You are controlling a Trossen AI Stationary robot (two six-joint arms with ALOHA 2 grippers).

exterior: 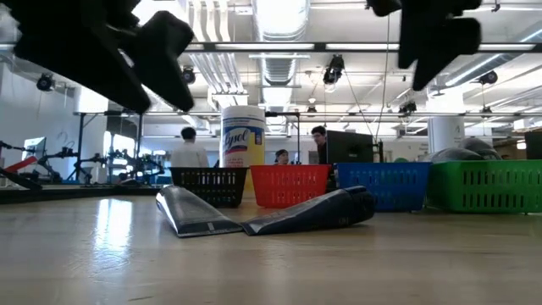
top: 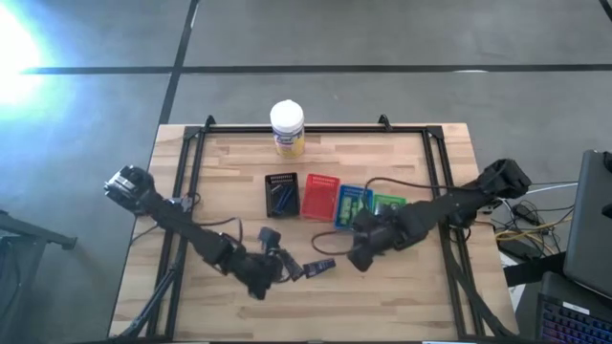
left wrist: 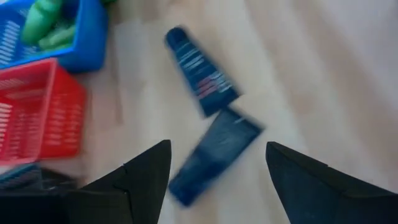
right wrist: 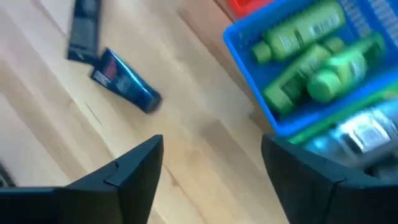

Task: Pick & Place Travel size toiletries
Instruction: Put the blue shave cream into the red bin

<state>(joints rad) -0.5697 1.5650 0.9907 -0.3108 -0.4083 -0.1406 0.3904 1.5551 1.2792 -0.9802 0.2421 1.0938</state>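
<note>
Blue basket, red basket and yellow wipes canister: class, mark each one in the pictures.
blue basket (right wrist: pixel 245 46): right wrist view, on its near rim.
red basket (left wrist: pixel 37 118): left wrist view, on its side wall.
yellow wipes canister (exterior: pixel 243 140): low view, on its label.

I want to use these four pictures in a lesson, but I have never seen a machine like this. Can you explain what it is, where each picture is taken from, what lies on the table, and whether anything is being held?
It is a robot with two dark arms at a wooden table. One picture looks straight down, one looks level across the tabletop, and two come from cameras on the wrists. In a row lie a black tray, a red tray, a blue tray holding green tubes, and a green tray. Behind stands a yellow wipes canister. Two dark blue tubes lie loose on the wood. The left gripper hovers open above them; the right gripper, open too, is near the blue tray. Neither holds anything.
</note>
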